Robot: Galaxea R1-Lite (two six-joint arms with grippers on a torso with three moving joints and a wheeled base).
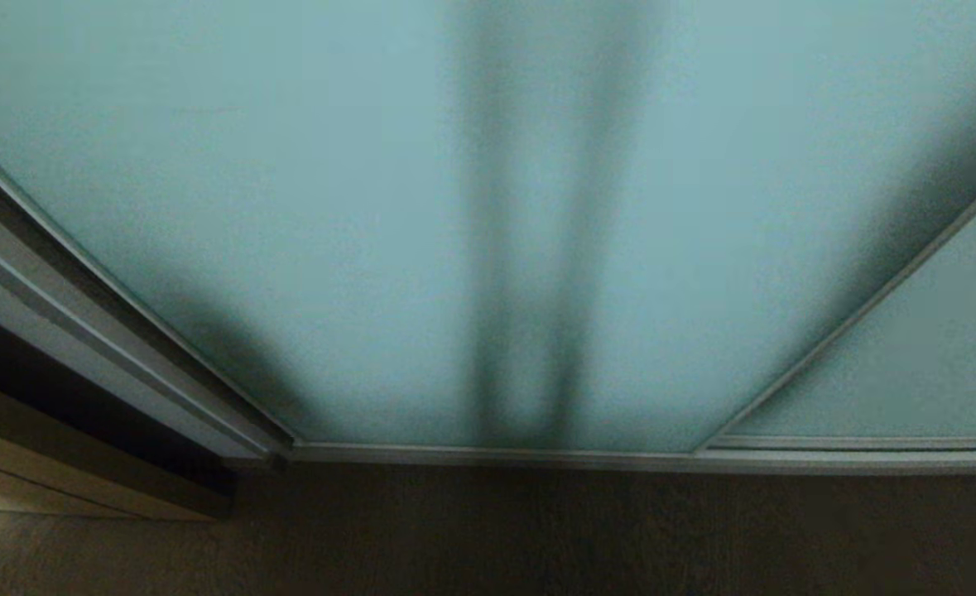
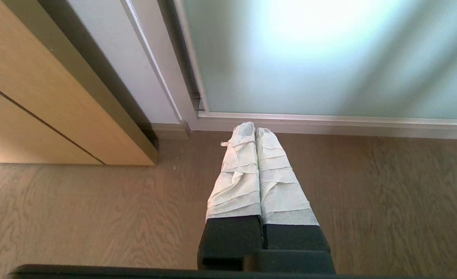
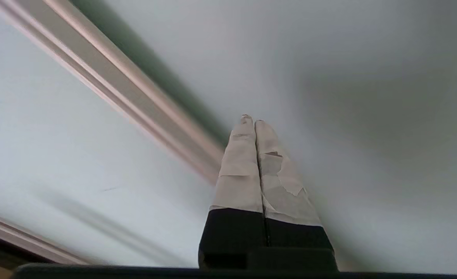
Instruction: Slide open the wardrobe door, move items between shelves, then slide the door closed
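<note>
Sliding wardrobe door [image 1: 330, 207] drawn across, filling the head view down to its bottom rail at the floor [image 1: 488, 538]. Right gripper [image 3: 251, 120] pressed shut — empty — pointing at the frosted glass beside a silver frame strip [image 3: 135, 100]. Left gripper [image 2: 250, 128] closed on nothing, low over the floor near the beige cabinet [image 2: 38, 97].

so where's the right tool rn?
Out of the head view; the right wrist view shows the right tool shut, pointing at the sliding wardrobe door glass beside its silver frame rail.
</note>
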